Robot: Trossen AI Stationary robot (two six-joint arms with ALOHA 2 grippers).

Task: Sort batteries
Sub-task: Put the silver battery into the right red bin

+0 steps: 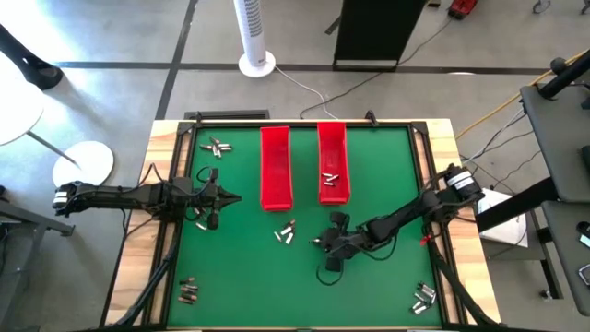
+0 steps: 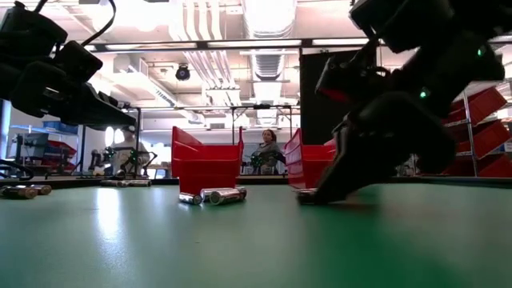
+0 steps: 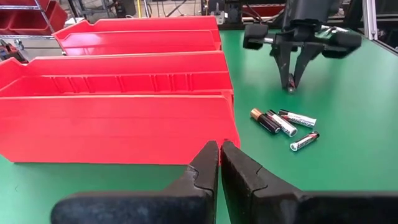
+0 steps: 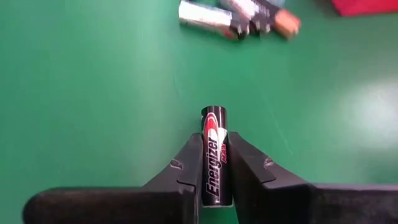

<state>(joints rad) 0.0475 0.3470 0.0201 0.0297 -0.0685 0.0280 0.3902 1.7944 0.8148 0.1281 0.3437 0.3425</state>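
right hand [image 4: 214, 177] clamps a black battery [image 4: 214, 152] lengthwise (left hand [image 3: 219, 163] pressed together).

Green table [image 1: 249, 277], two red trays [image 1: 275, 168], scattered batteries [image 1: 285, 233]

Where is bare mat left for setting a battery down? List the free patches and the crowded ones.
Free: the mat's middle front, between the bottom-left cells and bottom-right cells; also the strip right of the right red tray. Crowded: ahead of the trays, where a battery cluster lies beside the right claw.
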